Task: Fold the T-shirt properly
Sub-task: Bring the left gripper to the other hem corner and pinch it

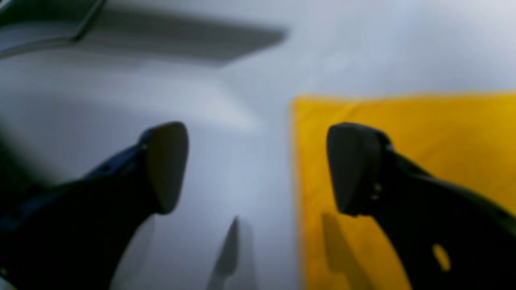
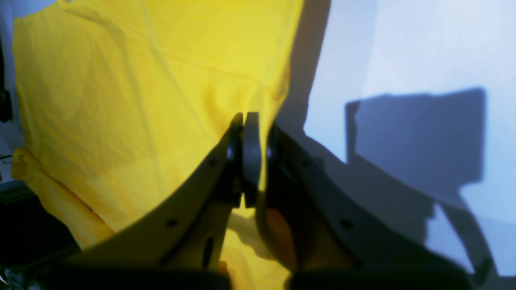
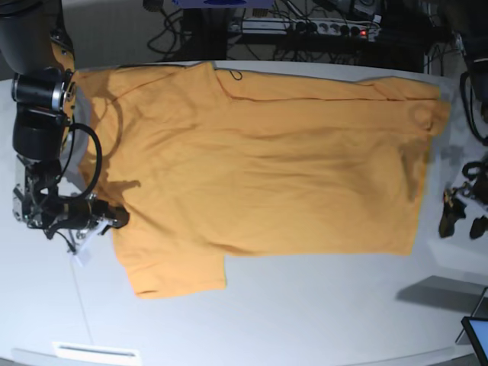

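Right gripper [image 2: 246, 157] pinched shut on the T-shirt [image 2: 133, 100], fingertips [image 2: 252, 137] pressed together with a fold of yellow cloth caught between them at the garment's edge; gripped there, probably, to lift that side over for a fold. Beyond those tips, cloth spreading away across the white table [image 2: 403, 48].

Left gripper [image 1: 258, 169] spread wide, nothing between its pads [image 1: 167, 165]; one pad over bare table, the other over the shirt's straight edge, straddling the hem as if lining up a grasp not yet made.

Farther out, in the base view, T-shirt [image 3: 259, 168] lying flat and mostly unfolded, one sleeve [image 3: 175, 271] sticking out nearest the right gripper. Fold barely begun, by the look.
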`<action>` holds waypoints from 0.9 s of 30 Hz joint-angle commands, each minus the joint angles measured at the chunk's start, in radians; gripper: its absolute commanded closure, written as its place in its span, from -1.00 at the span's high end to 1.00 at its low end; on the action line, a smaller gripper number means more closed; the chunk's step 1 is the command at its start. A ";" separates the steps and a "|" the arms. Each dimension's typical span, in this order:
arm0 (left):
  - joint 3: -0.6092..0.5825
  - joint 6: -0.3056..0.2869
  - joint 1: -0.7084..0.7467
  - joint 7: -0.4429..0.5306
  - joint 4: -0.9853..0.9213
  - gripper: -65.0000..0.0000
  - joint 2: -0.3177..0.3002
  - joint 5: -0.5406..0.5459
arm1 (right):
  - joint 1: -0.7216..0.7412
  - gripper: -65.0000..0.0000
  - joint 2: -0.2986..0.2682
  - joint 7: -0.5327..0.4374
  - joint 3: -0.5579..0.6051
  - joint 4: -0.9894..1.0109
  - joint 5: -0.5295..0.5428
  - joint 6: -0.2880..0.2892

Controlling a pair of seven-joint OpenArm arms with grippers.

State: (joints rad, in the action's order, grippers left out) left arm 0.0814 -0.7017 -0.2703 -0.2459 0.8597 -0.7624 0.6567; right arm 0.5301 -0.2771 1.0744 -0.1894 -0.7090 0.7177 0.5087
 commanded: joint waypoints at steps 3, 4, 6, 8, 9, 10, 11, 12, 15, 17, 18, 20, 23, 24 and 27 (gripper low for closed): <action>0.011 0.004 -0.082 -0.045 -0.061 0.67 -0.022 0.004 | 0.017 -0.98 -0.015 0.017 0.003 -0.010 -0.023 0.000; 0.011 0.004 -0.102 -0.060 -0.079 0.67 -0.016 0.004 | 0.017 -0.98 -0.015 0.017 0.003 -0.010 -0.023 0.000; 0.011 0.004 -0.137 -0.102 -0.109 0.67 -0.012 0.004 | 0.017 -0.98 -0.015 0.017 0.003 -0.010 -0.023 0.000; 0.011 0.004 -0.157 -0.152 -0.119 0.67 -0.010 0.015 | 0.017 -0.98 -0.015 0.016 0.003 -0.010 -0.023 0.000; 0.011 0.004 -0.157 -0.169 -0.124 0.68 -0.010 0.042 | 0.017 -0.98 -0.015 0.017 0.003 -0.010 -0.023 0.000; 0.011 0.004 -0.154 -0.180 -0.125 0.68 -0.016 0.076 | 0.017 -0.98 -0.015 0.017 0.003 -0.010 -0.023 0.000; 0.011 0.004 -0.151 -0.197 -0.125 0.68 -0.019 0.116 | 0.017 -0.98 -0.015 0.017 0.003 -0.010 -0.023 0.000; 0.008 0.004 -0.151 -0.218 -0.125 0.68 -0.036 0.165 | 0.017 -0.98 -0.015 0.017 0.003 -0.010 -0.023 0.000; 0.002 0.004 -0.149 -0.289 -0.136 0.68 -0.061 0.263 | 0.017 -0.98 -0.015 0.017 0.003 -0.010 -0.025 0.000; 0.002 0.004 -0.156 -0.320 -0.147 0.68 -0.061 0.285 | 0.017 -0.98 -0.015 0.017 0.003 -0.010 -0.025 0.000; 0.004 0.004 -0.154 -0.324 -0.147 0.68 -0.061 0.286 | 0.017 -0.98 -0.014 0.019 0.003 -0.010 -0.025 0.000; 0.005 0.004 -0.149 -0.326 -0.152 0.68 -0.053 0.288 | 0.017 -0.98 -0.014 0.019 0.003 -0.010 -0.025 0.000; 0.002 0.004 -0.094 -0.326 -0.145 0.68 -0.024 0.285 | 0.015 -0.98 -0.014 0.019 0.003 -0.010 -0.025 0.000; 0.002 0.004 -0.076 -0.321 -0.145 0.68 -0.015 0.282 | 0.012 -0.98 -0.014 0.019 0.003 -0.010 -0.025 0.000; 0.002 0.004 -0.059 -0.318 -0.148 0.68 0.007 0.282 | 0.006 -0.98 -0.015 0.019 0.003 -0.010 -0.025 0.000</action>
State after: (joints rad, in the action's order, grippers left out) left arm 0.0765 -0.6888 -0.2955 -0.5972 0.6922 -0.7170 0.9138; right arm 0.5236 -0.2794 1.0695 -0.1894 -0.7097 0.7197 0.5091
